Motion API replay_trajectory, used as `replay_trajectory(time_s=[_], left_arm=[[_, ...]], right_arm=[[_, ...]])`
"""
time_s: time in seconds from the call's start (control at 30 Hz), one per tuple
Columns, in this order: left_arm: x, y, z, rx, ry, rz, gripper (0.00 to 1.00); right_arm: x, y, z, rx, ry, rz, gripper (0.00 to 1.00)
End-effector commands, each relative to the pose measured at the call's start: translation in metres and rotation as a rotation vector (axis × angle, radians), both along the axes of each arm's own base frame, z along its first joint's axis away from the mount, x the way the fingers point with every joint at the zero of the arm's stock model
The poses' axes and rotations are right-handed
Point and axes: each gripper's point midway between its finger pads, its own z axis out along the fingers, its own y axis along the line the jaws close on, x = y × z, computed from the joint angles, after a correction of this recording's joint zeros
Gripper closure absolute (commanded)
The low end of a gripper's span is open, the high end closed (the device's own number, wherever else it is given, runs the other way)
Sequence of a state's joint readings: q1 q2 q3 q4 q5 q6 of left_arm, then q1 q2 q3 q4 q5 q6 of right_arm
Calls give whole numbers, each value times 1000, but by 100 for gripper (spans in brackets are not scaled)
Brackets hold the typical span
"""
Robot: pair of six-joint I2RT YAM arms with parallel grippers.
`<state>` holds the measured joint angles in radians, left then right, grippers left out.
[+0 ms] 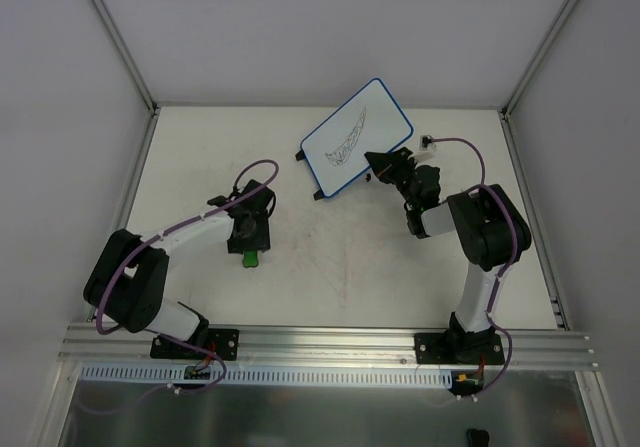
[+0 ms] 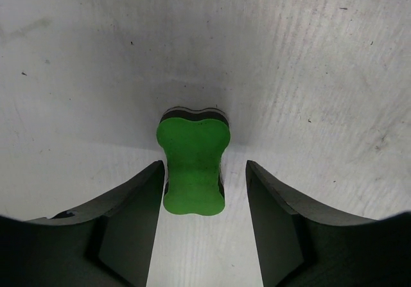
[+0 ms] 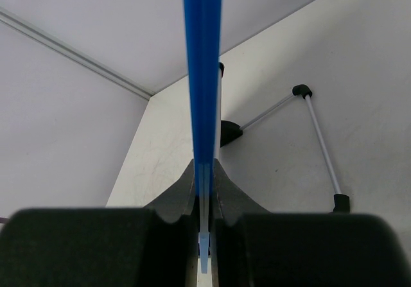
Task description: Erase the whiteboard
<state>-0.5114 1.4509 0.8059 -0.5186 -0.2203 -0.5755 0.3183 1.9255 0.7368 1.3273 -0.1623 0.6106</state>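
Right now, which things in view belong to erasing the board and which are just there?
Job: scribbled whiteboard, clamped in right end effector; green eraser, on the table inside the open left end effector.
Not the job: purple cables; aluminium rail.

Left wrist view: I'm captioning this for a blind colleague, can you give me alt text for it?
A green, bone-shaped eraser lies on the scuffed white table, its near end between the open black fingers of the left gripper. One finger is almost against the eraser's side; the other stands clear of it.
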Motion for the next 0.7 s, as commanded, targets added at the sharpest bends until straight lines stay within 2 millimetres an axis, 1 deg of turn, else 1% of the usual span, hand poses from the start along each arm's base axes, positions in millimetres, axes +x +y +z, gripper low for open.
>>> replay_trajectory(time_s=[0.0, 0.1, 0.23, 0.3, 0.33, 0.47, 0.5, 0.57, 0.63, 0.67], left_arm=[[7, -1, 9, 29, -23, -35, 47], [8, -1, 8, 34, -21, -40, 52], [7, -1, 3, 44, -3, -39, 51], [6, 0, 1, 46, 1, -32, 52], [6, 0, 1, 46, 1, -32, 55], [5, 0, -2, 54, 14, -38, 53], [5, 1, -2, 55, 11, -35, 54], [6, 1, 2, 52, -8, -30, 60], [6, 0, 5, 50, -17, -37, 61], [8, 0, 9, 45, -29, -36, 65]], right_arm=[[5, 2, 44, 28, -193, 3, 100], [5, 1, 45, 31, -197, 2, 100], [5, 2, 44, 39, -196, 6, 100], [5, 1, 43, 39, -192, 4, 100], [5, 1, 44, 40, -193, 4, 100], [5, 1, 43, 44, -193, 5, 100], [5, 1, 44, 44, -194, 5, 100], [6, 0, 43, 44, -193, 5, 100], [6, 1, 44, 45, -194, 7, 100], [6, 1, 43, 45, -194, 10, 100]])
